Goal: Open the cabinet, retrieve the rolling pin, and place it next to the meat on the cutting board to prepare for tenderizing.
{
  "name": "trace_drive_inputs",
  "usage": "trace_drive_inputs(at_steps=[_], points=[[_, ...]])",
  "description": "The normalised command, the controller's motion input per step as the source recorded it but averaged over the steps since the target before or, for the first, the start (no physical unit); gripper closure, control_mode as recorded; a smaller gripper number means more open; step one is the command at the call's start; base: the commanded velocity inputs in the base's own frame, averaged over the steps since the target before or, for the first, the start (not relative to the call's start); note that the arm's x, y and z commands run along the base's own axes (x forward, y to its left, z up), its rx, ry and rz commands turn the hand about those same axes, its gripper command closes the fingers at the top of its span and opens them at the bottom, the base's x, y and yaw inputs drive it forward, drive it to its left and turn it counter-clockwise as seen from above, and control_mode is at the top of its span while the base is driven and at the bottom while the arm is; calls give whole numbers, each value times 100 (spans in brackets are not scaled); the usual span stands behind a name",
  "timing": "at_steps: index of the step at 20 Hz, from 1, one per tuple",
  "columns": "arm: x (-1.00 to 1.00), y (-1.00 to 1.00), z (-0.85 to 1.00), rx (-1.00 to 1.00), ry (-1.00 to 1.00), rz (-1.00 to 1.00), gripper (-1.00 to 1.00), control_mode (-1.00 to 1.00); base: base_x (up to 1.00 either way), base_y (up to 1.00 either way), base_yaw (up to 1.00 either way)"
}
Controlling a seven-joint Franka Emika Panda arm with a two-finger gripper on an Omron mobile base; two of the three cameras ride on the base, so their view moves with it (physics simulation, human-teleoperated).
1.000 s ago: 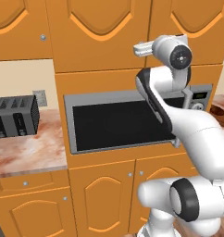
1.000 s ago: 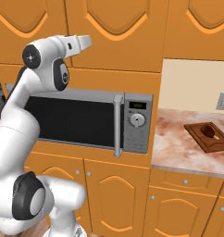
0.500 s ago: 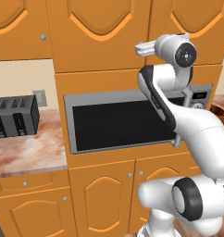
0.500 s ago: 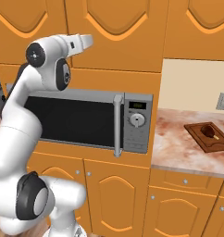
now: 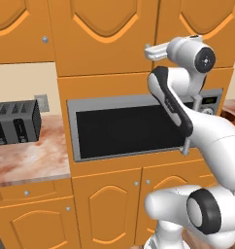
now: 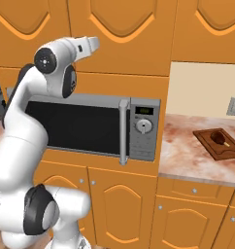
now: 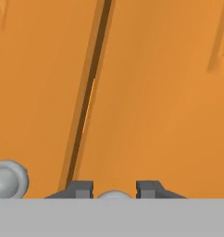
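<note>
Progress: early, cabinet (image 5: 109, 34) doors closed, rolling pin not visible, presumed inside | Gripper (image 7: 114, 190): clenched on one door's knob (image 7: 114, 196), second knob (image 7: 9, 179) beside the seam | Arm: raised, hand level against the doors above the microwave (image 6: 90, 124) | Remaining: open, retrieve, place by meat (image 6: 217, 136) on cutting board (image 6: 207, 145) on surface (image 6: 187, 155)
</note>
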Motion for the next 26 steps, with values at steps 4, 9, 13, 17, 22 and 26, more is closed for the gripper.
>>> trace_drive_inputs(at_steps=[4, 9, 13, 17, 22, 26], points=[[0, 0, -13, 0, -1, 6, 100, -100, 0, 0, 0], [-17, 0, -19, 0, 0, 8, 100, -100, 0, 0, 0], [-70, -3, -14, 0, -2, 6, 100, -100, 0, 0, 0], [-98, -14, -11, 1, -6, 0, 100, -100, 0, 0, 0], [-100, -33, -6, 4, -7, 0, 100, -100, 0, 0, 0], [-98, -39, -9, 4, -4, 0, 100, -100, 0, 0, 0]])
